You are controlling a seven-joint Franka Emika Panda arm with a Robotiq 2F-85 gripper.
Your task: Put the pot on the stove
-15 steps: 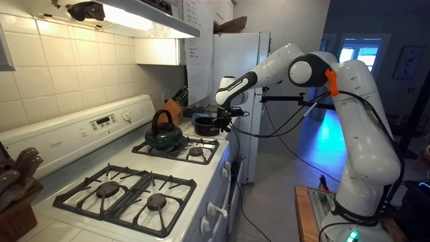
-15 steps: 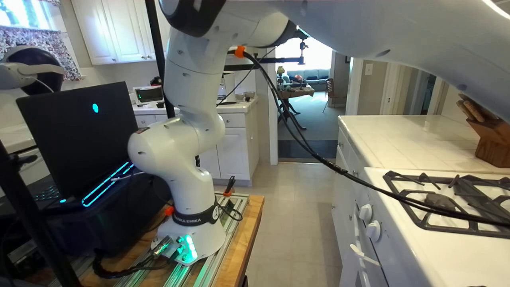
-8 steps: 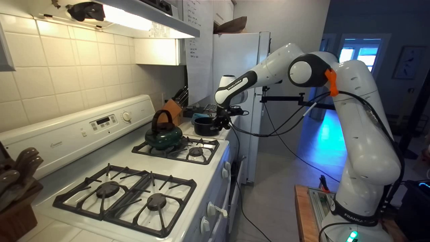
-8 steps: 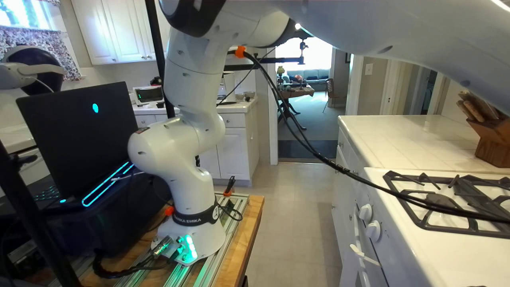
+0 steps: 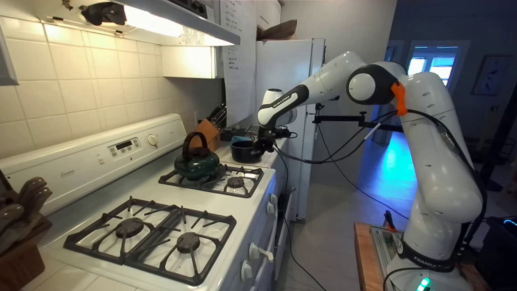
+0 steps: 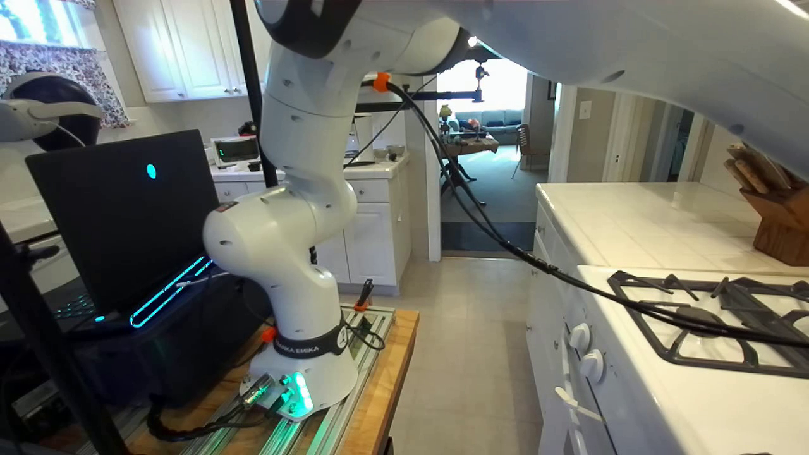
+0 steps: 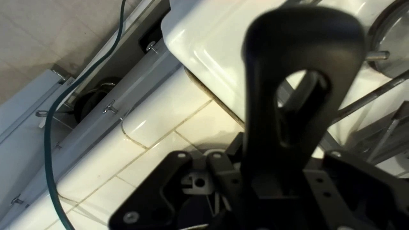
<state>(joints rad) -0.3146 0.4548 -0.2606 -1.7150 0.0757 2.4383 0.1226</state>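
Observation:
The low round black pot (image 5: 241, 152) is at the counter edge just past the far end of the stove in an exterior view. My gripper (image 5: 263, 147) is at its right side, shut on the pot's handle. In the wrist view the black handle (image 7: 297, 41) with its oval hole stands between the gripper's fingers (image 7: 274, 179). I cannot tell if the pot's base touches the counter. The white stove (image 5: 194, 198) with black grates runs toward the camera; it also shows in an exterior view (image 6: 695, 398) and the wrist view (image 7: 217, 41). The pot is hidden in that same exterior view.
A green kettle (image 5: 197, 166) stands on the far back burner, close to the pot. A knife block (image 5: 210, 135) is behind it; another knife block (image 5: 24, 246) is at the near left. A range hood (image 5: 190, 20) overhangs the stove. A cable (image 7: 48, 150) hangs past the counter edge.
The gripper and pot have moved together slightly left and slightly up in an exterior view. The arm's upper links have barely shifted. The kettle has not moved.

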